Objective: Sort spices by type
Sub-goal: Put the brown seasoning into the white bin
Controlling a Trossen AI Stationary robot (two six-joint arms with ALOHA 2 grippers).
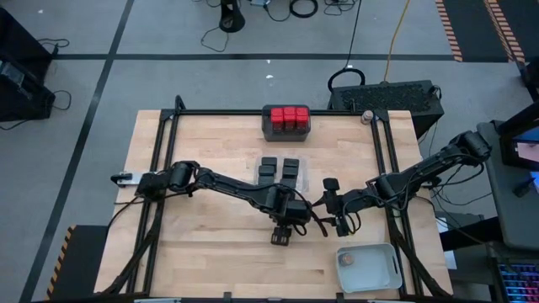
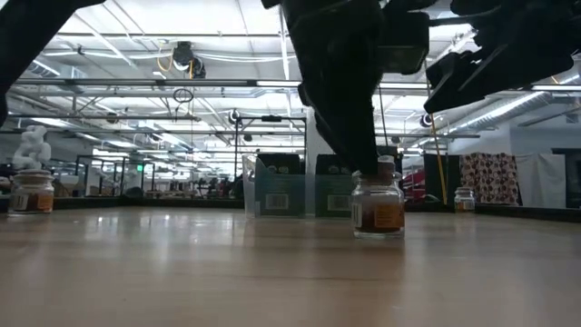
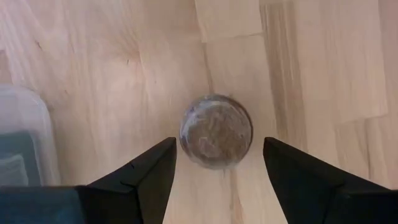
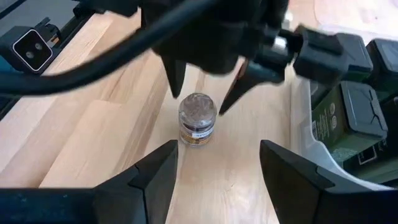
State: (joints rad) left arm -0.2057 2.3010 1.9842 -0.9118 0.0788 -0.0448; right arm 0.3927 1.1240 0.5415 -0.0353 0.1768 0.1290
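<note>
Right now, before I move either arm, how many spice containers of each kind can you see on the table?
Red-topped blocky containers: 6
Black boxy containers: at least 4, packed too tightly to be sure
Round clear jars with greyish tops: 4
Total: at least 14

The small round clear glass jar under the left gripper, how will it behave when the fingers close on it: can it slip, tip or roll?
The small round clear glass jar with the greyish top looks smooth and curved, so it may slip or twist between the left gripper's open fingers. It stands upright on the wooden table and seems squat, so tipping looks unlikely. Knocked onto its side, it would probably roll.
</note>
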